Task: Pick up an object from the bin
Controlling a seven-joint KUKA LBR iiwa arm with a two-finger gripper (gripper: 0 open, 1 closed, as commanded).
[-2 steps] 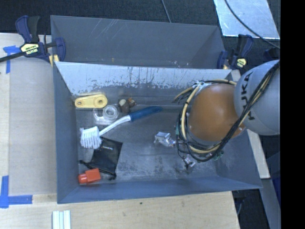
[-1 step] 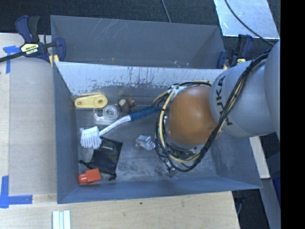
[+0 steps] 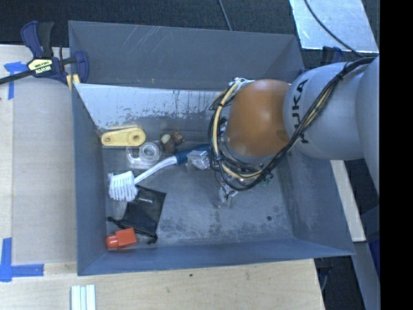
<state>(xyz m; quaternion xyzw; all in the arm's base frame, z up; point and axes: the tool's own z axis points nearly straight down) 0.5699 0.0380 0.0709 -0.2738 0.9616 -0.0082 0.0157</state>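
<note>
Where the arm's orange wrist cover (image 3: 255, 118) and its looped cables (image 3: 219, 131) hang over the grey bin (image 3: 271, 218), the jaws reach down beneath them toward bare floor, with nothing seen between them; whether they stand open or closed cannot be told, since the cover and cables hide most of them. No thing lies under the jaws. The nearest candidate is a white brush (image 3: 139, 176), whose blue and silvery handle end (image 3: 197, 159) lies just beyond the jaws toward the far wall and away from the arm, with its bristle head further off on that side. Beyond the brush lie a clear round piece (image 3: 150, 152), a tan flat piece (image 3: 122, 137) and a small brown thing (image 3: 171, 139); a black packet (image 3: 145, 213) and an orange block (image 3: 121, 239) lie well apart from the jaws toward the near wall. A good pick would probably carry the jaws sideways to the brush handle, set them across its narrow width, and descend only once the shaft lies between them. What the silvery part of the handle end is remains hard to make out.
</note>
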